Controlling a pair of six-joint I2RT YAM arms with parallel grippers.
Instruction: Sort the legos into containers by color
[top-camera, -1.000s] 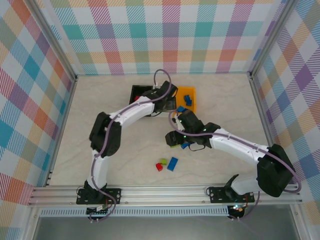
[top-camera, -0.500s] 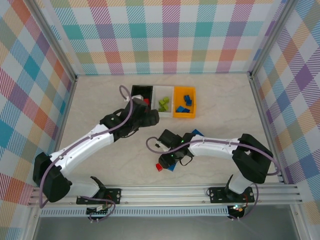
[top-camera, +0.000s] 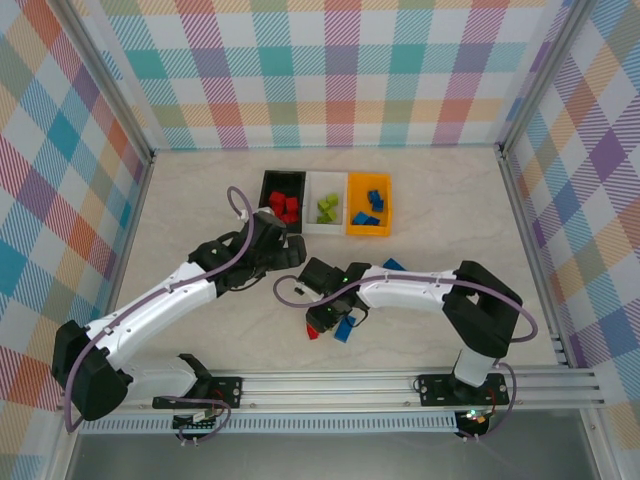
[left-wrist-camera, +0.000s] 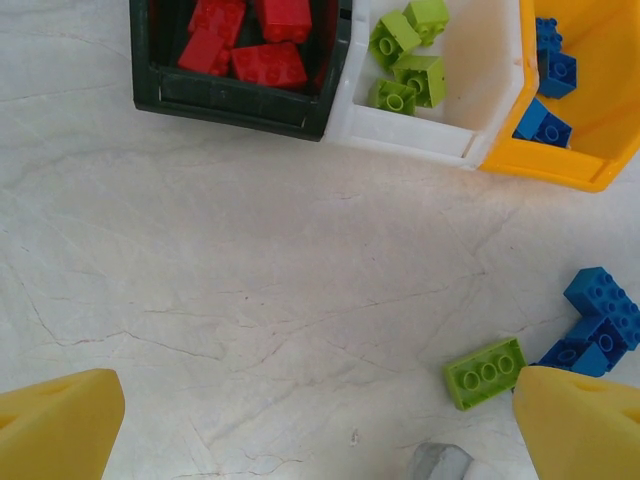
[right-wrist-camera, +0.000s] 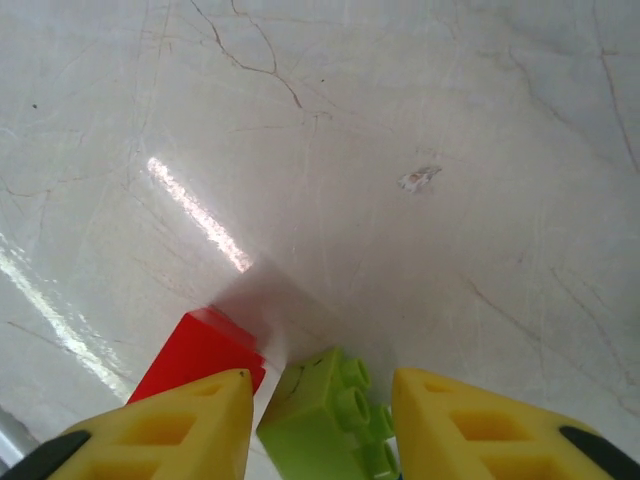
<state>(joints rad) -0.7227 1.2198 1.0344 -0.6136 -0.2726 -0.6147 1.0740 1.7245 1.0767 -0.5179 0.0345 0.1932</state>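
right gripper (right-wrist-camera: 320, 385) straddles green brick (right-wrist-camera: 320, 425), red brick (right-wrist-camera: 195, 355) just beside – probably pinched, can't tell | left gripper (left-wrist-camera: 310, 400) wide open, empty – greens belong in white bin (left-wrist-camera: 470, 60)

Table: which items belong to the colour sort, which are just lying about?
Job: black bin, white bin, orange bin, bricks inside them; loose green bricks, loose blue bricks, loose red brick.
Lying about: small white fleck on the tabletop.
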